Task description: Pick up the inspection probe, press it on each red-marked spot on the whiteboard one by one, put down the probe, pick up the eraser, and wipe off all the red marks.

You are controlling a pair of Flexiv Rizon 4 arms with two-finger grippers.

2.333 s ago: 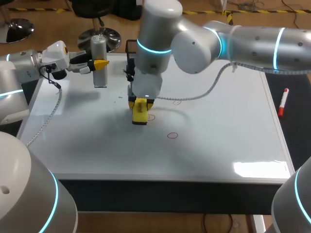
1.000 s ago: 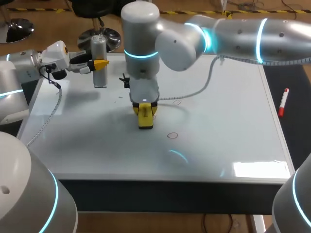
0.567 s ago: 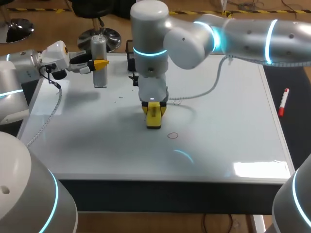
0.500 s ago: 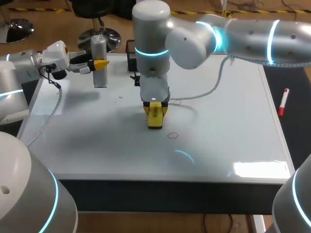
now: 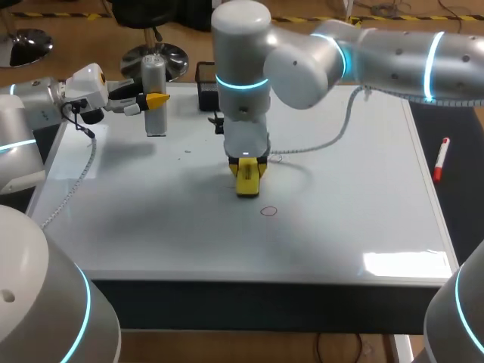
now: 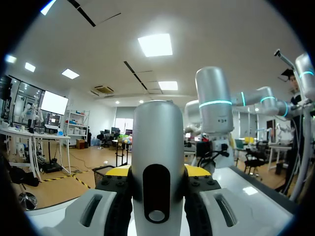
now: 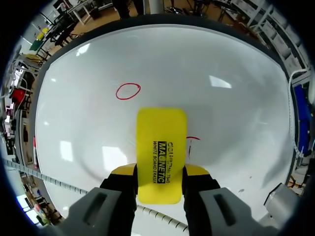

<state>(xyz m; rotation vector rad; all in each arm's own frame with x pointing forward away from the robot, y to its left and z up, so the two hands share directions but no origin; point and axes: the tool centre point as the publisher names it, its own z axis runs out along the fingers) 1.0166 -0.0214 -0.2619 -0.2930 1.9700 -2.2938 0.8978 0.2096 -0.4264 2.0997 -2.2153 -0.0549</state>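
Observation:
The whiteboard (image 5: 355, 204) covers the table. My right gripper (image 5: 248, 180) is shut on the yellow eraser (image 5: 247, 181), which is pressed flat on the board near its middle. In the right wrist view the eraser (image 7: 161, 155) sits between the fingers, a red circle (image 7: 128, 91) lies ahead of it, and a short red stroke (image 7: 193, 139) shows beside it. The head view shows that circle (image 5: 268, 211) just past the eraser and a faint mark (image 5: 276, 159) behind it. My left gripper (image 5: 155, 99) holds the grey inspection probe (image 5: 155, 91) upright at the far left. From the left wrist the probe (image 6: 157, 162) is clamped between the fingers.
A black holder (image 5: 204, 76) stands at the board's far edge behind my right arm. A red marker pen (image 5: 441, 159) lies off the board on the dark surface at the right. A cable (image 5: 318, 140) trails from my right arm over the board.
My right gripper has slid the eraser to the right and nearer across the board, towards the red circle. The left arm and probe have not moved.

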